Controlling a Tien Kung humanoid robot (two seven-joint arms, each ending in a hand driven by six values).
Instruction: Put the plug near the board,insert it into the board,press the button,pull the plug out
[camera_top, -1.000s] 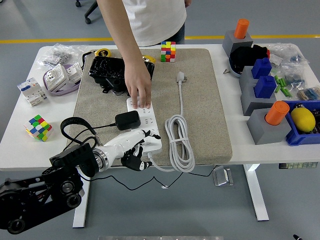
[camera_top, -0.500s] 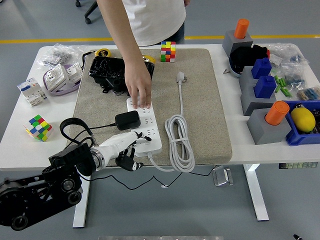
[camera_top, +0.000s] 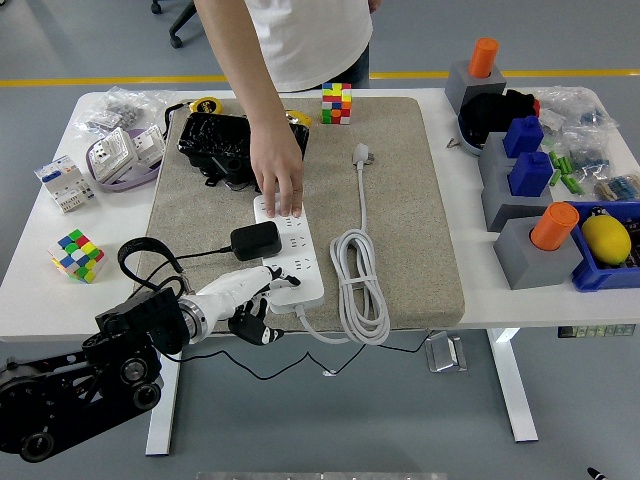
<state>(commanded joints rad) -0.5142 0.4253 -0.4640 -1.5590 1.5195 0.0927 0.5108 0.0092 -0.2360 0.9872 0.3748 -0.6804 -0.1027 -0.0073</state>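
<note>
- The white table carries a beige mat, and all the work happens on this mat.
- A person stands at the far side; the person's hand presses down on the far end of the white power strip, as if to keep it from sliding.
- The coiled white cable lies just right of the strip, and its plug rests free on the mat, well away from any socket.
- The robot's left hand is at the near end of the strip. Its light fingers reach onto the near corner of the strip and grasp nothing; the lower, dark fingers are curled below the mat edge.
- The black adapter lies touching the strip's left side, its cord looping toward the robot arm; I cannot tell whether it sits in a socket.
- I judge this is the button step: the next move needs one fingertip to push down on the switch, which I cannot make out here.
- The right arm is not visible.
</note>
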